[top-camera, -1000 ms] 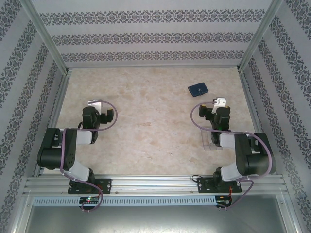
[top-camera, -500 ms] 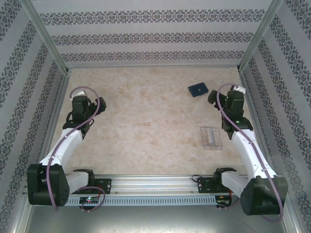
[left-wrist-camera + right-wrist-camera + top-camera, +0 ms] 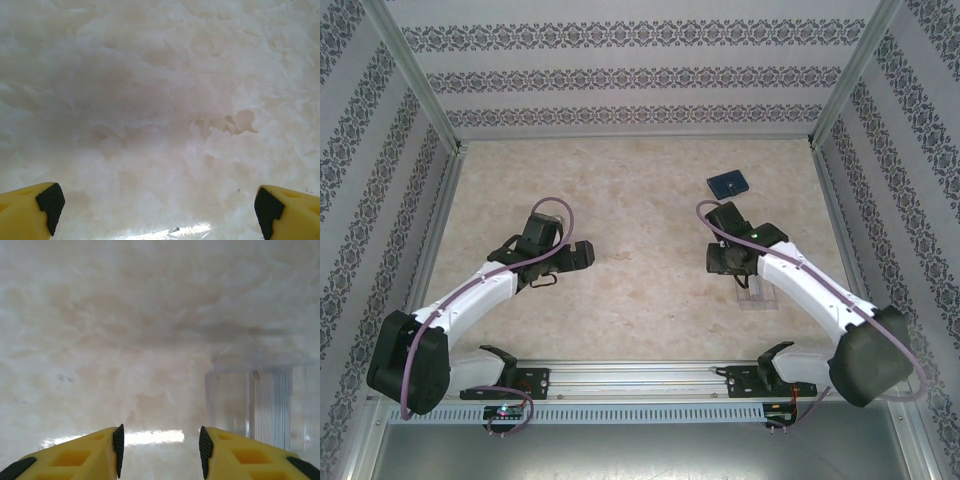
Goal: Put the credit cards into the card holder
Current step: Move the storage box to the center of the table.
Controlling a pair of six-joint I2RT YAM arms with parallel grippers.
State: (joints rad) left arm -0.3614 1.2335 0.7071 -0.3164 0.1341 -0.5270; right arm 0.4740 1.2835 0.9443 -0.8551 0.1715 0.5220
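The dark navy card holder (image 3: 728,184) lies flat at the back right of the table. The one card-like thing I see is a clear plastic piece with grey stripes (image 3: 758,288) (image 3: 262,405), partly under my right arm; I cannot tell whether it is the credit cards. My right gripper (image 3: 718,260) (image 3: 160,445) hangs low just left of it, jaws partly open over bare table. Left of centre, my left gripper (image 3: 576,254) (image 3: 157,210) stands wide open over bare table, with nothing between its fingers.
The marble-patterned tabletop (image 3: 640,200) is walled in by patterned panels at the back (image 3: 640,75) and on both sides. An aluminium rail (image 3: 640,380) carries the arm bases at the near edge.
Both arms have swung in from the side walls toward the middle. The right gripper moved to the left of the clear piece and its jaws narrowed. The left gripper stayed wide open.
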